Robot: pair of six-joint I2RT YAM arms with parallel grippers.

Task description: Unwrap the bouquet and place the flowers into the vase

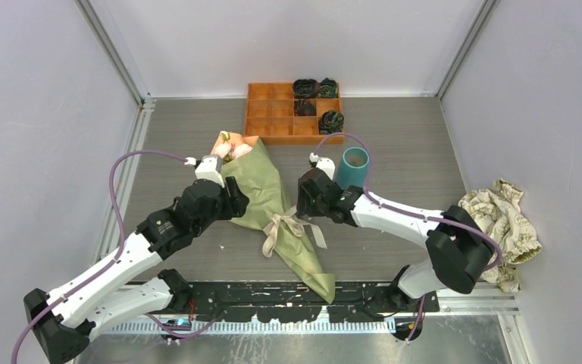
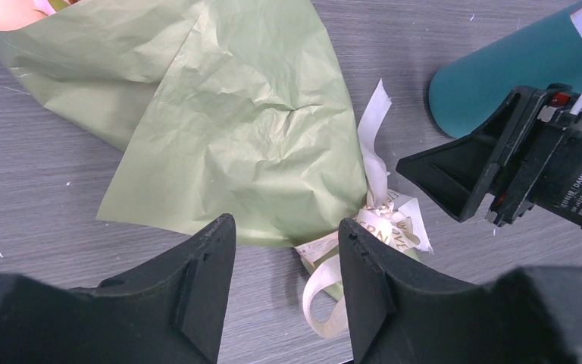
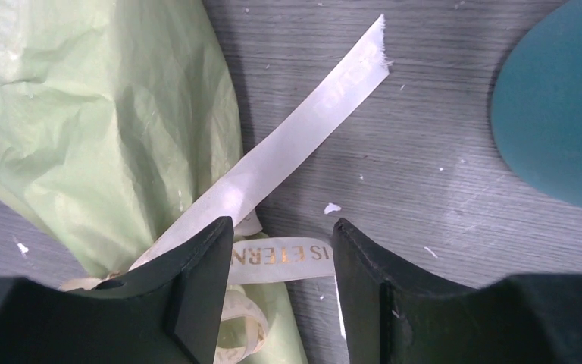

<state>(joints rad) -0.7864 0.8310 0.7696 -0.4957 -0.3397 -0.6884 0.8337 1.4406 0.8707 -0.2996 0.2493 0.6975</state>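
Olive-green paper is wrapping the bouquet (image 1: 269,193), which is lying on the grey worktop (image 1: 402,136) in the middle of the top view. Its wide end is pointing to the upper left and its narrow tip is reaching toward the lower centre. Pink flowers (image 1: 229,145) are peeking out at the wide end against peach lining. A cream ribbon (image 1: 284,226) is tying the cone at its waist, with loops and tails spilling onto the worktop.

The left claw (image 2: 286,231) is hovering with its fingers spread over the lower edge of the paper, just beside the knot, and is gripping nothing. The right claw (image 3: 282,227) is hanging over the knot from the other side, its fingers also standing apart. A printed band of ribbon is showing between them, and one long tail is running toward the upper right of that view.

The teal vase (image 1: 355,168) is standing upright just right of centre, apart from the bouquet. An orange tray (image 1: 273,114) holding dark bundles (image 1: 330,120) is sitting at the upper centre, and a crumpled patterned cloth (image 1: 500,224) is lying at the right edge.
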